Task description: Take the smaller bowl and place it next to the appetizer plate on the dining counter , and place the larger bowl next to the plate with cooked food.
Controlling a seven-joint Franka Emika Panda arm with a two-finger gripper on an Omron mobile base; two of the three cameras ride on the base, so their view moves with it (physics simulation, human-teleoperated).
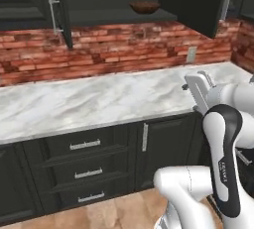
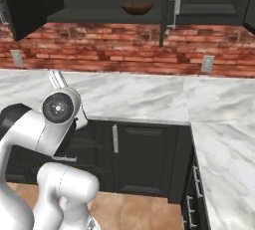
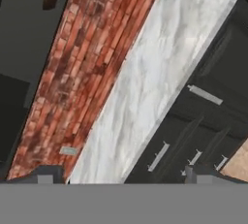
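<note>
Smaller bowl [image 1: 144,7]: not in the gripper [image 3: 121,175], sits high on the shelf [image 1: 114,17] of the open wall cabinet, well apart from the hand. Jaws spread wide, nothing between them, only the two dark fingertips [image 3: 46,174] at the bottom of the hand view.

Hand low, out in front of the marble wall counter [image 1: 99,104], pointing toward the brick backsplash [image 1: 99,49].

Risks, as a judgement:
- Long reach upward; may clip the open cabinet door [image 1: 193,0] just beside the bowl.
- May push the bowl deeper instead of gripping its rim.
- May tip it off the shelf onto the counter.

Hard to make out:
- Cut off by the top edge in the hand view, only a brown sliver.
- Inside of the bowl hidden.
- Cannot tell how far back it stands.
</note>
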